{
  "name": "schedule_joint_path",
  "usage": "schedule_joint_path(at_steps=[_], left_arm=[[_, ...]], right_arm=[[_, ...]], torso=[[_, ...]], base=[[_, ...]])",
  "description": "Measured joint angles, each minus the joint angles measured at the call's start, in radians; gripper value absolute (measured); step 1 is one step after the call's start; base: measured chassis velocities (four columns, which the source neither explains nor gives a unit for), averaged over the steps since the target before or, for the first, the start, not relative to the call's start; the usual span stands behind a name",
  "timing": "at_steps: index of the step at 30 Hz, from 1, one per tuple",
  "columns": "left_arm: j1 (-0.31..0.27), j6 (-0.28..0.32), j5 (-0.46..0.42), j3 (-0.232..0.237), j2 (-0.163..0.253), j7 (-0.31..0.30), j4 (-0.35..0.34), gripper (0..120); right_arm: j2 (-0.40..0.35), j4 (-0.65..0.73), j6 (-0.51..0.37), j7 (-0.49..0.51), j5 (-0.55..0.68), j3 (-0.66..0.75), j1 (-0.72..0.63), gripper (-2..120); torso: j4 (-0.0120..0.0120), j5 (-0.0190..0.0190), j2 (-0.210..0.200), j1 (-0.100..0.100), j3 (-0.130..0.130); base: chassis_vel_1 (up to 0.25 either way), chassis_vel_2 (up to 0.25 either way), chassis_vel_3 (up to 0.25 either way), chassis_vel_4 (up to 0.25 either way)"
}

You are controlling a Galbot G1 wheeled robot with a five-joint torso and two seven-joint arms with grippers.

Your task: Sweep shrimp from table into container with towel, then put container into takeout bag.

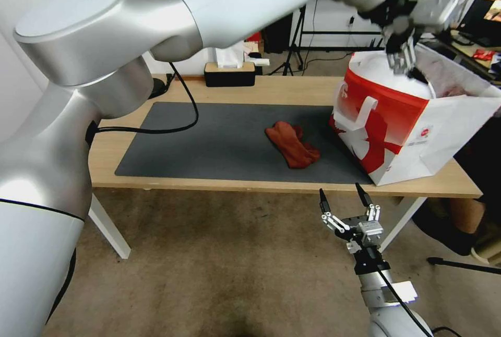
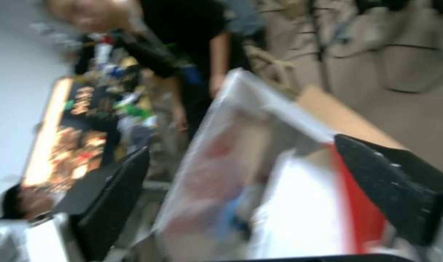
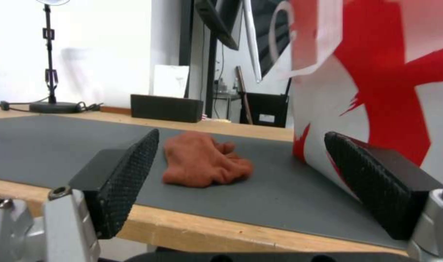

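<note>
Container [image 1: 389, 73] sits inside takeout bag [image 1: 402, 128]; left tool [image 1: 402, 60] released above it.

The takeout bag [image 1: 404, 128] stands upright at the right end of the table [image 1: 271, 92], red front with white figures, white side with a small red logo, a white loop handle hanging down its front. A white rounded surface shows in its open top. The rust-red towel [image 1: 292, 144] lies crumpled on the dark mat, just left of the bag.
</note>
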Motion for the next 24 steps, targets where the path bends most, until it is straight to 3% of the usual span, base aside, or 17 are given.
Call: schedule_joint_path(at_steps=[2, 4, 5, 7, 8, 11, 12, 14, 15, 18, 20, 22, 23, 24], left_arm=[[0.009, 0.004, 0.007, -0.018, 0.019, -0.025, -0.009, 98], [0.045, 0.014, 0.030, -0.067, 0.086, -0.128, -0.049, 100], [0.045, 0.014, 0.030, -0.067, 0.086, -0.128, -0.049, 100], [0.097, 0.033, 0.049, -0.117, 0.166, -0.225, -0.106, 100], [0.097, 0.033, 0.049, -0.117, 0.166, -0.225, -0.106, 100], [0.188, 0.095, 0.061, -0.192, 0.302, -0.398, -0.216, 100], [0.188, 0.095, 0.061, -0.192, 0.302, -0.398, -0.216, 100], [0.240, 0.148, 0.046, -0.222, 0.398, -0.547, -0.304, 100], [0.240, 0.148, 0.046, -0.222, 0.398, -0.547, -0.304, 100], [0.336, 0.214, 0.035, -0.286, 0.530, -0.711, -0.451, 100], [0.355, 0.228, 0.035, -0.302, 0.551, -0.736, -0.477, 100], [0.454, 0.281, 0.031, -0.384, 0.658, -0.854, -0.577, 100], [0.454, 0.281, 0.031, -0.384, 0.658, -0.854, -0.577, 100], [0.503, 0.298, 0.031, -0.422, 0.704, -0.897, -0.610, 100]], right_arm=[[-0.001, 0.000, -0.002, 0.000, 0.000, 0.000, 0.000, 88], [-0.002, 0.001, -0.006, 0.001, 0.000, 0.000, 0.001, 88], [-0.002, 0.001, -0.006, 0.001, 0.000, 0.000, 0.001, 88], [-0.002, 0.001, -0.008, 0.003, 0.000, 0.000, -0.001, 89], [-0.002, 0.001, -0.008, 0.003, 0.000, 0.000, -0.001, 89], [0.001, 0.001, -0.008, 0.004, 0.000, 0.001, -0.006, 90], [0.001, 0.001, -0.008, 0.004, 0.000, 0.001, -0.006, 90], [0.002, 0.001, -0.008, 0.004, 0.000, 0.005, -0.010, 90], [0.002, 0.001, -0.008, 0.004, 0.000, 0.005, -0.010, 90], [0.005, 0.002, -0.008, 0.004, 0.000, 0.007, -0.015, 90], [0.006, 0.002, -0.008, 0.004, 0.000, 0.007, -0.015, 90], [0.008, 0.002, -0.008, 0.005, -0.001, 0.007, -0.015, 90], [0.008, 0.002, -0.008, 0.005, -0.001, 0.007, -0.015, 90], [0.009, 0.002, -0.008, 0.005, -0.001, 0.007, -0.016, 90]], torso=[[0.0001, 0.0000, 0.000, 0.000, 0.000], [0.0003, -0.0001, 0.000, 0.000, 0.000], [0.0003, -0.0001, 0.000, 0.000, 0.000], [0.0001, -0.0002, 0.000, 0.000, 0.000], [0.0001, -0.0002, 0.000, 0.000, 0.000], [0.0001, -0.0005, 0.000, 0.000, 0.000], [0.0001, -0.0005, 0.000, 0.000, 0.000], [0.0006, -0.0009, 0.000, 0.000, 0.000], [0.0006, -0.0009, 0.000, 0.000, 0.000], [0.0006, -0.0010, 0.000, 0.000, 0.000], [0.0002, -0.0007, 0.000, 0.000, 0.000], [-0.0006, 0.0000, 0.000, 0.000, 0.000], [-0.0006, 0.0000, 0.000, 0.000, 0.000], [-0.0003, -0.0001, 0.000, 0.000, 0.000]], base=[[0.000, 0.000, 0.000, 0.000], [0.000, 0.000, 0.000, 0.000], [0.000, 0.000, 0.000, 0.000], [0.000, 0.000, 0.000, 0.000], [0.000, 0.000, 0.000, 0.000], [0.000, 0.000, 0.000, 0.000], [0.000, 0.000, 0.000, 0.000], [0.000, 0.000, 0.000, 0.000], [0.000, 0.000, 0.000, 0.000], [0.000, 0.000, 0.000, 0.000], [0.000, 0.000, 0.000, 0.000], [0.000, 0.000, 0.000, 0.000], [0.000, 0.000, 0.000, 0.000], [0.000, 0.000, 0.000, 0.000]])
